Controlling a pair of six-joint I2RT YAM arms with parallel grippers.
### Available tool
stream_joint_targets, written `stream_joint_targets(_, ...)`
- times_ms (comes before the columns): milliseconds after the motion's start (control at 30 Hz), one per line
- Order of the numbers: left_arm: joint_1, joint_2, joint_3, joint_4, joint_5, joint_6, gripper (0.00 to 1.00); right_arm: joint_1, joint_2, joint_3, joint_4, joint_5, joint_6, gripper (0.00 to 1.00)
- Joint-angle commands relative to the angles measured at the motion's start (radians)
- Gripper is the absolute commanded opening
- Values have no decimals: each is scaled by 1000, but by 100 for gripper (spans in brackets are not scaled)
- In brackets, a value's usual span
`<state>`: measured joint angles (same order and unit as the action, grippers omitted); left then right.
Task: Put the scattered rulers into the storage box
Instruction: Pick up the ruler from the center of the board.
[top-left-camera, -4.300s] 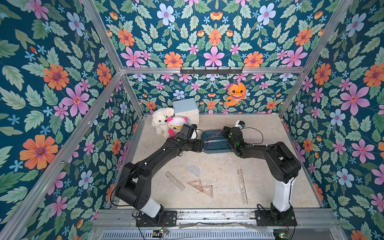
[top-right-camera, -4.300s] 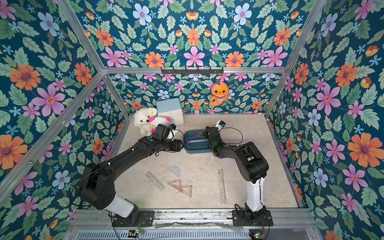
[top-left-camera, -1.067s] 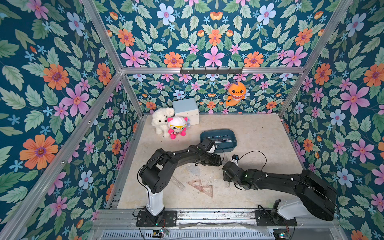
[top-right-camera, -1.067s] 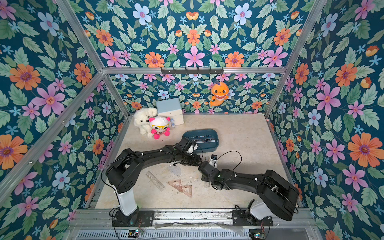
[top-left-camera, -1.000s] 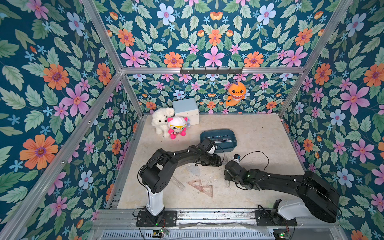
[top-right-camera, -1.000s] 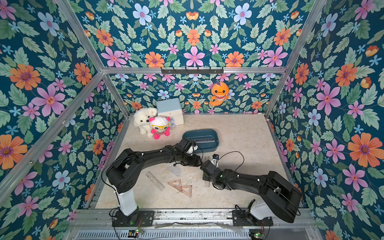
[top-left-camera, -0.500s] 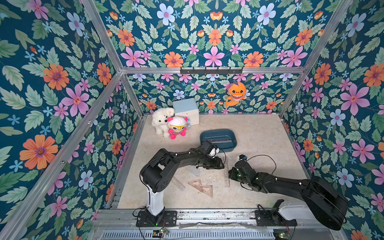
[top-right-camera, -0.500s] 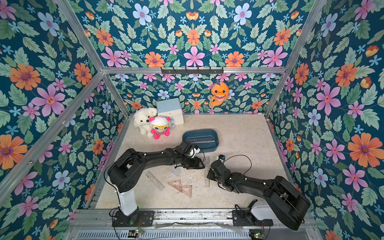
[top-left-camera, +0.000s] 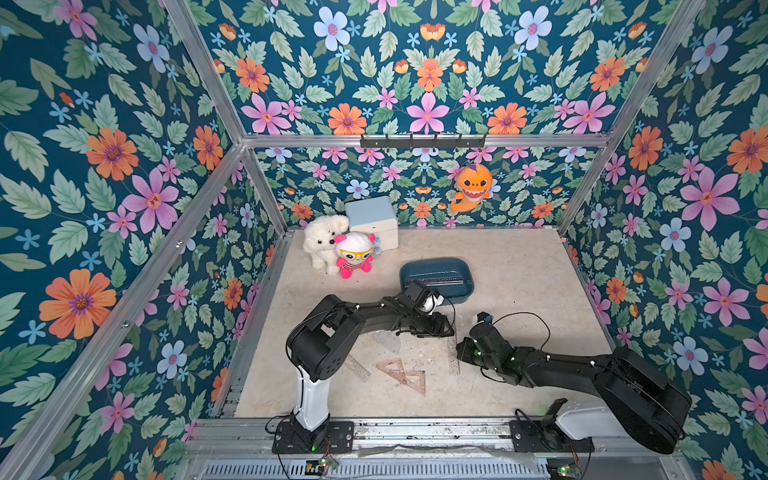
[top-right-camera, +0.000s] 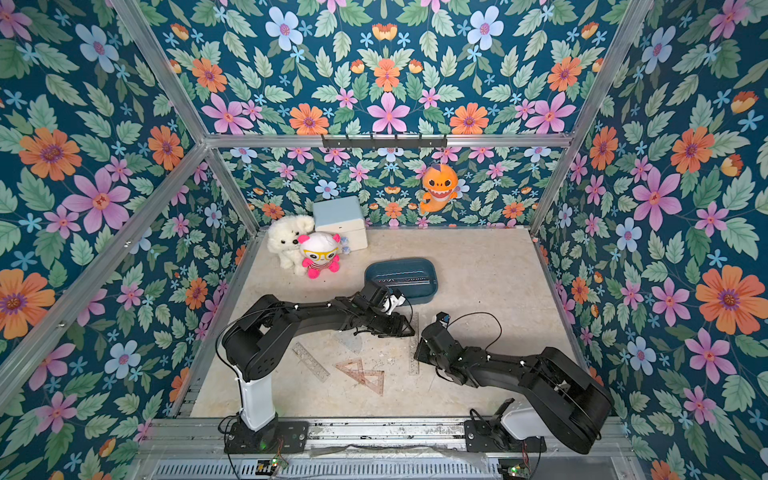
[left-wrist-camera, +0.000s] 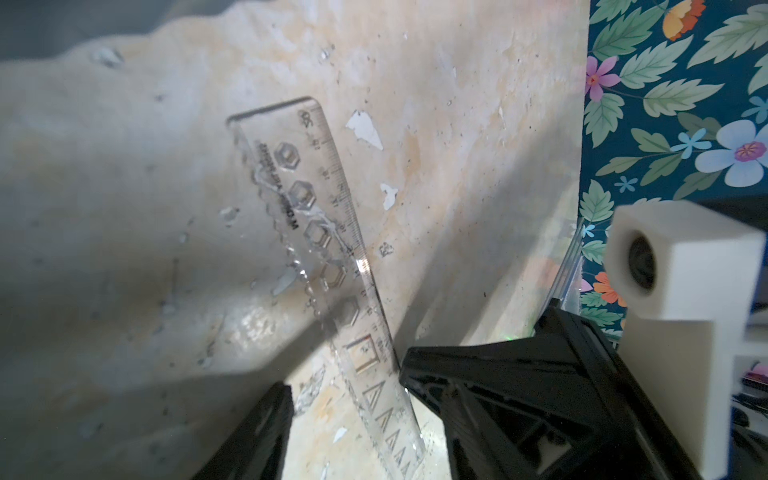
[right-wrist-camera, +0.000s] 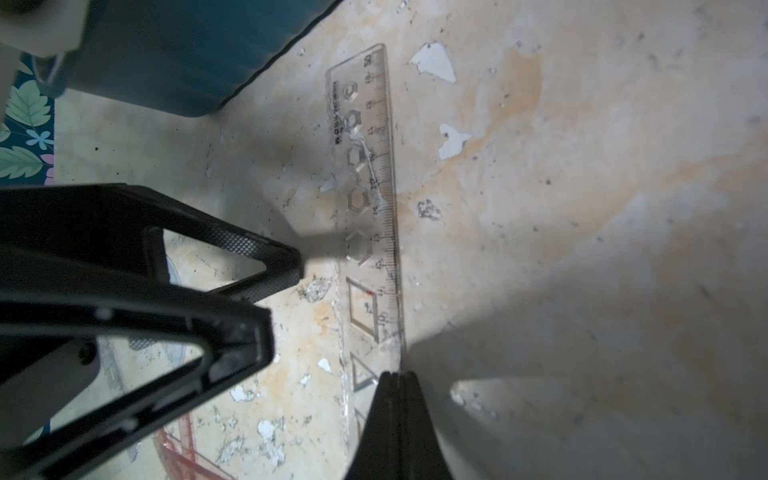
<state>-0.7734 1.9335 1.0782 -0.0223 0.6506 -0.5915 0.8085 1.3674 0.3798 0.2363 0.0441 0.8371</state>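
- My right gripper (right-wrist-camera: 395, 376) is fully closed, fingertips pressed together. They sit right against one long edge of a clear straight ruler (right-wrist-camera: 370, 187).
- That ruler lies flat on the table (top-left-camera: 519, 270). I can't tell whether its edge is actually pinched or only touched.
- My left gripper (left-wrist-camera: 345, 374) is partly open and holds nothing. Its fingertips sit just over the ruler, with the strip showing between them.
- The storage box (top-left-camera: 465, 291) is just beyond the left gripper, near the ruler's far end. Pale printed strips show on its floor, so some rulers are already inside.
- Back from the left gripper, toward the arm bases, a protractor (top-left-camera: 388, 343) lies nearest.
- Past it are two pinkish triangles (top-left-camera: 409, 380) touching each other, and a short ruler (top-left-camera: 357, 368) lies off beside them.
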Motion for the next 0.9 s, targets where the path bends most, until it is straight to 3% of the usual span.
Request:
stream_joint_targets(0, -1, 23, -8, -112, -39, -17, 63, 0, 9, -8, 25, 4, -9, 0)
stream_joint_targets(467, -4, 28, -46, -77, -11, -32, 60, -5, 51, -27, 66, 2, -6, 0)
stream_joint_targets(700, 11, -8, -85, -53, -27, -45, 59, -28, -43, -25, 66, -16, -12, 0)
stream_joint_targets(867, 17, -7, -94, -38, -19, -51, 59, -28, -25, -7, 101, -41, -11, 0)
